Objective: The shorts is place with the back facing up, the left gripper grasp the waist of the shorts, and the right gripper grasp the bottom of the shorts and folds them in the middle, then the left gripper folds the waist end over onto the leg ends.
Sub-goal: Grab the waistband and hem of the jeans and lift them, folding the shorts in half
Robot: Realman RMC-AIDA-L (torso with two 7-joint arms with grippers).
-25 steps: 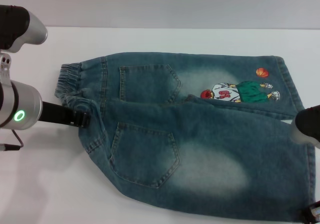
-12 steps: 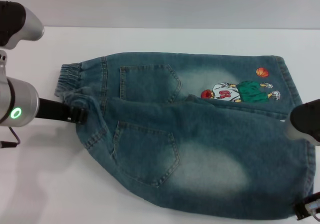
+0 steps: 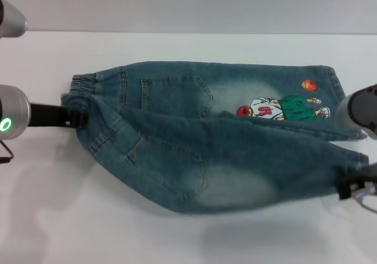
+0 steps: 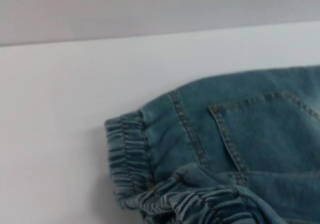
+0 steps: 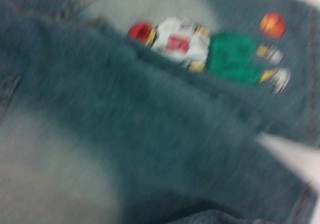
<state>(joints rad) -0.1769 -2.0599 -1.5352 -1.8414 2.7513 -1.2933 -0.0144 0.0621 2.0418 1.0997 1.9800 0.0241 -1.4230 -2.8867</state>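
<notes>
The faded blue denim shorts (image 3: 224, 87) lie back up on the white table, waist to the left and leg ends to the right. My left gripper (image 3: 73, 116) is shut on the near part of the waist of the shorts (image 3: 79, 88), whose ruffled band (image 4: 125, 154) shows low in the left wrist view. My right gripper (image 3: 349, 185) is shut on the near leg's hem at the bottom of the shorts (image 3: 358, 158). The near half hangs taut between both grippers, raised over the far half. The cartoon print (image 3: 277, 108) shows on the far leg, and the same print (image 5: 200, 46) appears in the right wrist view.
The white table (image 3: 177, 240) runs to a far edge against a grey wall (image 3: 188, 5). Bare tabletop lies in front of the shorts and to their left.
Both grippers have lifted the near half and drawn it toward the far half. The left gripper pulled leftward and the right one moved back, so the near leg now looks narrower and stretched.
</notes>
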